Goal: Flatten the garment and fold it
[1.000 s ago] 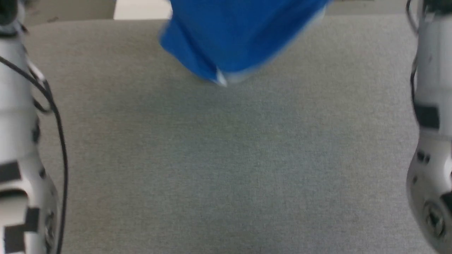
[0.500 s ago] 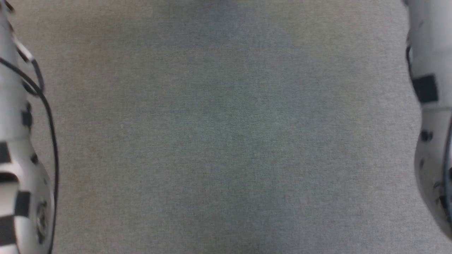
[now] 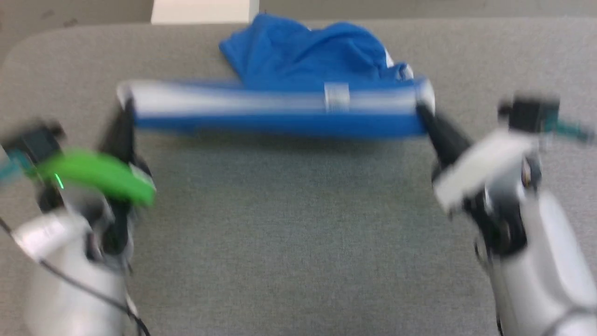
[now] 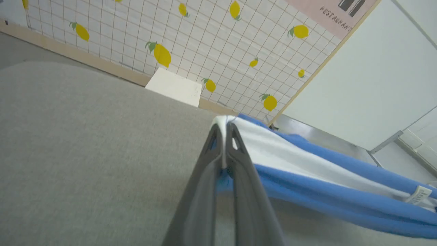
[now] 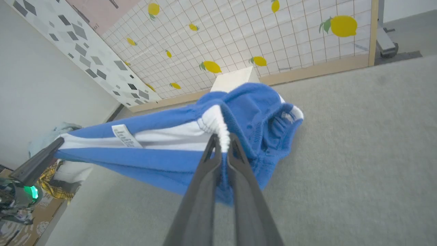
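The garment [image 3: 298, 60], bright blue with white trim, hangs stretched between my two grippers above the grey table [image 3: 289, 224]. One edge is pulled taut across the head view, a white tag [image 3: 336, 95] near its middle, and the rest bunches on the table behind. My left gripper [image 3: 125, 103] is shut on that edge's left end; in the left wrist view its fingers [image 4: 218, 164] pinch the white edge of the garment [image 4: 307, 171]. My right gripper [image 3: 422, 109] is shut on the right end, where the garment [image 5: 252, 112] gathers at the fingers [image 5: 205, 191].
A white box [image 3: 200, 10] stands beyond the table's far edge. A lemon-print grid wall [image 4: 205, 41] rises behind it. In the right wrist view, clothes and a yellow checked cloth [image 5: 51, 181] lie off the table's left side. Bare grey table lies in front of the garment.
The head camera has swung down and back up. The arms, raised with the garment hanging a second ago, now hold one edge stretched low, the rest resting on the table.
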Motion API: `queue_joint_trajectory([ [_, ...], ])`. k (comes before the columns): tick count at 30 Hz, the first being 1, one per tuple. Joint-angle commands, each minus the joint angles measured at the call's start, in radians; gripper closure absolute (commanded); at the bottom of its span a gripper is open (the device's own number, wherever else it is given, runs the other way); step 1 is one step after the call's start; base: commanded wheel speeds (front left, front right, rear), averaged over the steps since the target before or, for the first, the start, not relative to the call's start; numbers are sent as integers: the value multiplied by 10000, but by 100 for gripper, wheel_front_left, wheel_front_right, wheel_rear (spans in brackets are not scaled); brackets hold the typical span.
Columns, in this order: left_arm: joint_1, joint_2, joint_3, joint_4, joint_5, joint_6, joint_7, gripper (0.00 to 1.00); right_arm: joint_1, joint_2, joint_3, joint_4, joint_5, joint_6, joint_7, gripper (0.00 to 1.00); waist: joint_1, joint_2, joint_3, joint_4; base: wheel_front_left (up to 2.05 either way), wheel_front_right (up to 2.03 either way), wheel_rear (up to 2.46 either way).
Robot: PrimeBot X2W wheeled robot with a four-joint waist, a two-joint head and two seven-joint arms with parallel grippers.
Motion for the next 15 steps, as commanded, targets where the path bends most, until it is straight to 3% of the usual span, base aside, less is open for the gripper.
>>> queue_joint_trajectory([
  [1, 823, -136, 140, -247, -175, 201, -44, 100, 851, -124, -184, -518, -10, -21, 280, 100, 0, 0, -961, 162, 0, 0, 0],
  [8, 4022, -618, 117, -1215, -466, 986, 612, 100, 4469, -235, -389, -2591, -231, -21, 2271, 100, 0, 0, -1922, 253, 0, 0, 0],
  [15, 6225, -513, 26, -2444, -437, 2083, 1958, 100, 6857, -163, -716, -4049, -221, -21, 4735, 100, 0, 0, -2355, 255, 0, 0, 0],
])
